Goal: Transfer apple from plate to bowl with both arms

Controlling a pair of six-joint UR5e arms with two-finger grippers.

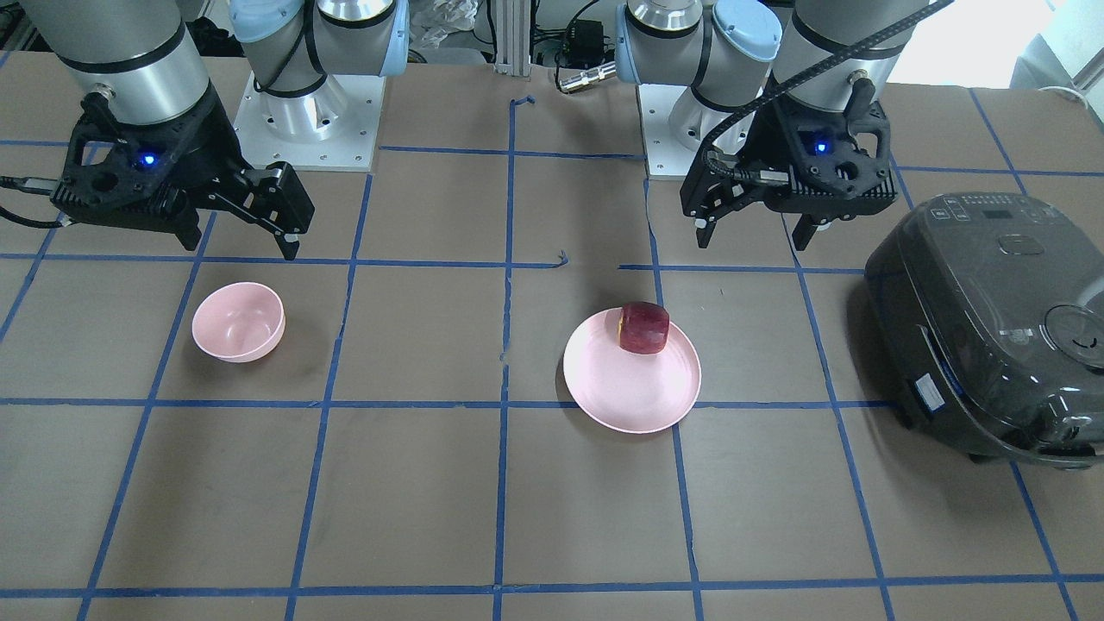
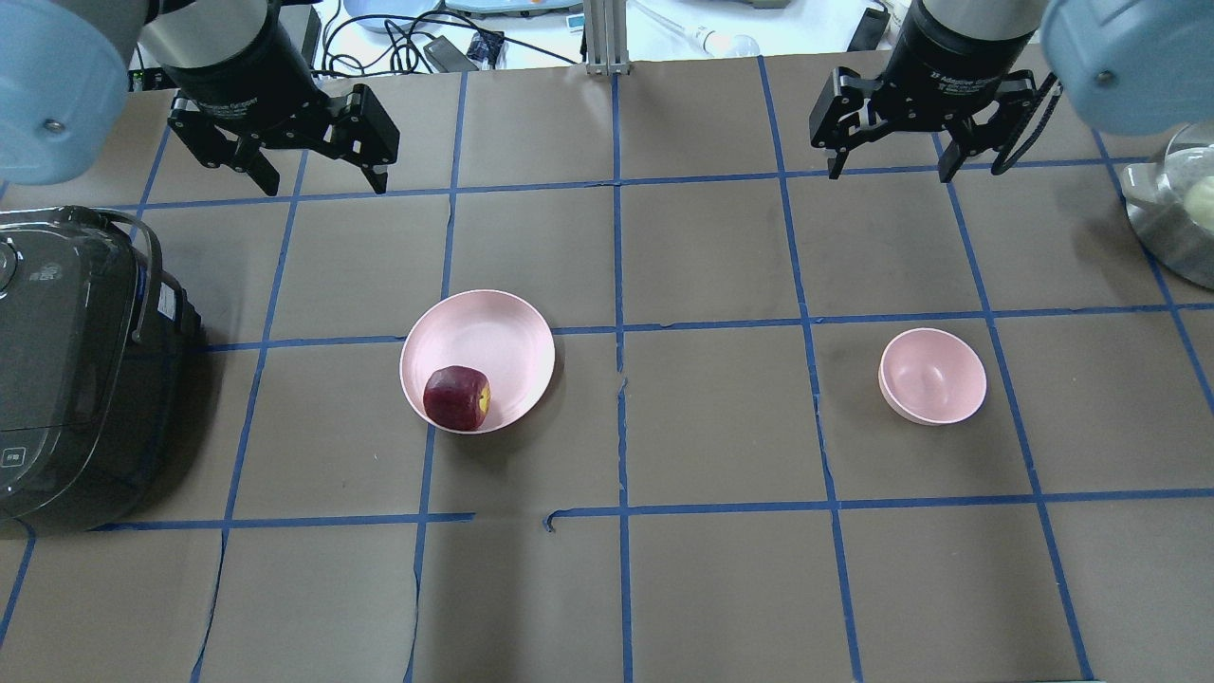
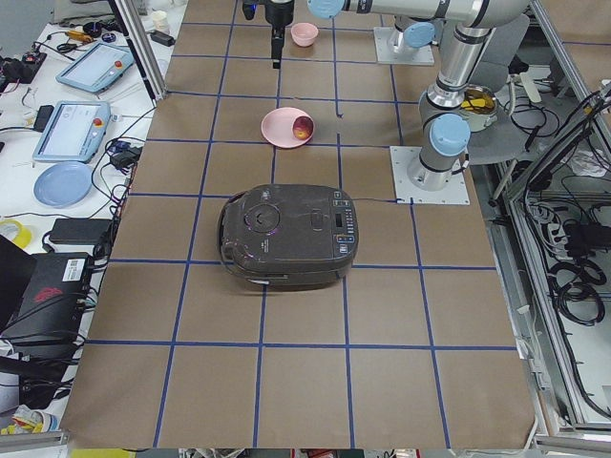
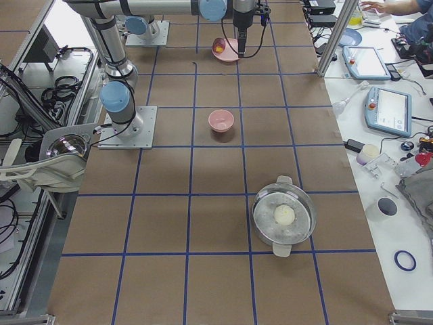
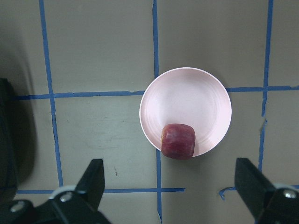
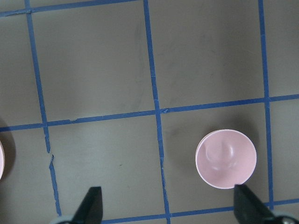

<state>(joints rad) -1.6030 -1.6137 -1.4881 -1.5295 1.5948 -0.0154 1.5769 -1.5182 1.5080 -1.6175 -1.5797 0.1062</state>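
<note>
The dark red apple (image 2: 456, 397) with a yellowish patch sits on the near-left rim area of the pale pink plate (image 2: 488, 332); both also show in the front view, apple (image 1: 644, 328) on plate (image 1: 634, 388), and in the left wrist view, apple (image 5: 178, 141). The small pink bowl (image 2: 932, 377) stands empty on the right side of the table and shows in the right wrist view (image 6: 225, 158). My left gripper (image 2: 324, 185) is open and empty, high above the table beside the plate. My right gripper (image 2: 892, 174) is open and empty, high above and apart from the bowl.
A dark grey rice cooker (image 2: 66, 360) stands at the table's left end, close to the plate. A metal pot (image 2: 1171, 209) with a pale round thing in it sits at the far right edge. Blue tape lines grid the brown table.
</note>
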